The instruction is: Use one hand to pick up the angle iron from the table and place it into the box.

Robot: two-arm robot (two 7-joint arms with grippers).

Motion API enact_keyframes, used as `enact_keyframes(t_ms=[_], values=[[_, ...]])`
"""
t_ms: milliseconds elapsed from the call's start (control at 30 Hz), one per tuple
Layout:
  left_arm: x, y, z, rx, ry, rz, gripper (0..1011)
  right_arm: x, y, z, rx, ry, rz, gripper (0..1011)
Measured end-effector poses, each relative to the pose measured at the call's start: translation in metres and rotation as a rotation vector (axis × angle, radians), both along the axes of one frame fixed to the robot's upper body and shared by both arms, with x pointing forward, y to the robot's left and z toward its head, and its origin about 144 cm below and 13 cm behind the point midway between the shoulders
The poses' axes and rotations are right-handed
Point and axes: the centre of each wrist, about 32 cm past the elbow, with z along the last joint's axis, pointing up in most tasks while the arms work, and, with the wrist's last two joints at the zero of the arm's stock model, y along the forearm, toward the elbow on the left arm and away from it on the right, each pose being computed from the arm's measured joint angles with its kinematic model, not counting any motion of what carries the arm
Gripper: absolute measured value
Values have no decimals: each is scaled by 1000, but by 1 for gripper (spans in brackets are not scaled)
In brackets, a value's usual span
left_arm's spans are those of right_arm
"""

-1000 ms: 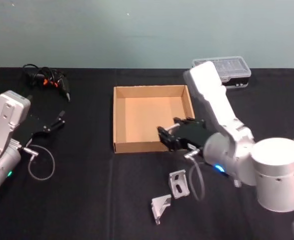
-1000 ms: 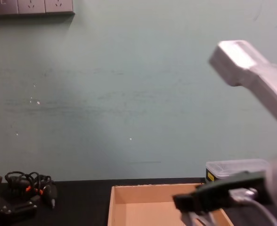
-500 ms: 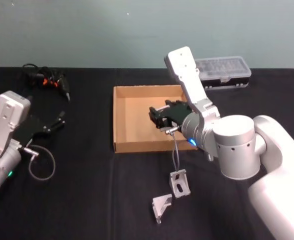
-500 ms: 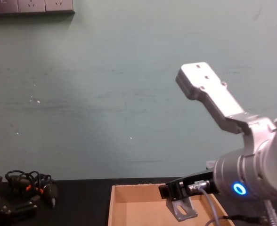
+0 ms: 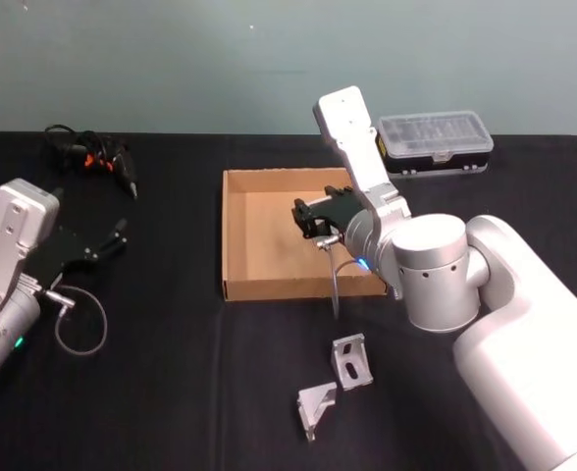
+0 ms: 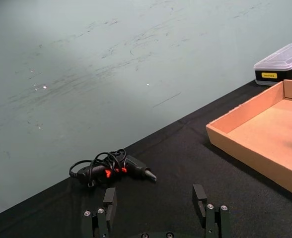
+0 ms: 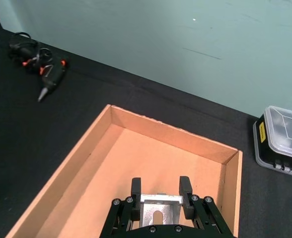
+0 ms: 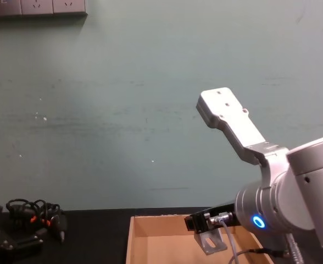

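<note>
Over the last second the right gripper [image 5: 313,220] has come down and in from over the front wall of the wide, shallow tan cardboard box [image 5: 232,235] and now hangs over the right part of its inside. Its black fingers [image 7: 136,190] are clamped on a small silver metal angle iron [image 7: 158,212] with a slot cut in its face. In the chest view that angle iron [image 8: 212,242] hangs just under the gripper [image 8: 196,223], inside the line of the box's walls [image 8: 150,223]. Whether it touches the floor of the box cannot be told.

There are three angle irons. One is held. A second angle iron [image 5: 352,360] and a third angle iron [image 5: 315,405] lie on the flat black matte table [image 5: 171,392] in front of the box, near each other and apart from it.

The left gripper [image 6: 155,194] rests low over the table at the robot's left, well away from the box [image 6: 245,109], with its fingers [image 6: 200,195] spread apart and nothing between them.

One small black plastic case with a clear lid [image 5: 436,137] stands behind the box's right corner. It carries a yellow label [image 6: 267,75] whose writing is too small to read. One tangle of black cables with red bits [image 5: 87,152] lies at the far left of the table.
</note>
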Motion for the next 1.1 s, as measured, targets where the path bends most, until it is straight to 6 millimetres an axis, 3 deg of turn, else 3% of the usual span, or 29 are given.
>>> enact_keyframes(t_ms=[433,967,1100], values=[[0,0,0,0,0,0,1000,6,3,-4,-11,4,-9,463],[0,0,0,0,0,0,1000,6,3,-4,-10,3,-8,947],[0,0,0,0,0,0,1000,5,3,-4,-9,3,-8,1004]])
